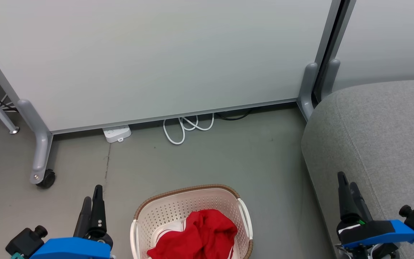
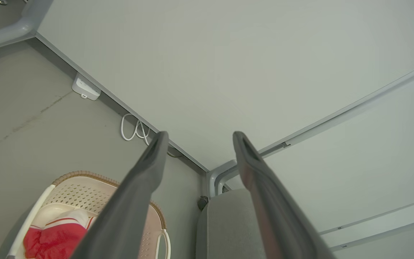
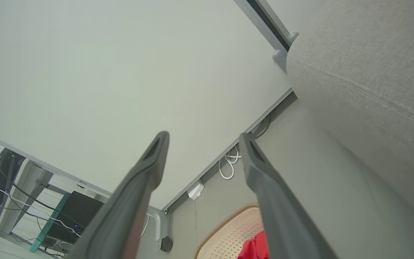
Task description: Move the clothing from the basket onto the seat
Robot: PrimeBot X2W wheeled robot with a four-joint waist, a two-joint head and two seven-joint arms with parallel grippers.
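- The bright red, soft-fabric clothing [image 1: 199, 233] is crumpled in a loose heap with a flash of white trim. It's lying inside the basket, near and centre.
- The cream-white perforated plastic basket [image 1: 187, 190] is rounded-rectangular, with a brown woven-look rim and white side handles. It stands on the smooth grey floor [image 1: 228, 154].
- Off to the right, apart from the basket, is the big grey fabric-upholstered seat [image 1: 390, 136]. Its edge is rounded, with a stitched seam running along it.
- The left gripper [image 1: 92, 196] hovers over the floor just left of the basket. Its two long dark fingers [image 2: 146, 172] are spread wide and grip nothing.
- The right gripper [image 1: 347, 180] hangs over the seat's near left edge. Its dark fingers [image 3: 264, 180] are likewise splayed apart and empty.
- At the far side stands a flat white partition panel [image 1: 156, 54] on rounded grey legs, with a black caster wheel [image 1: 47, 178] at the left.
- At its foot lie a white power strip [image 1: 117, 133] and a looped white cable [image 1: 182, 129].
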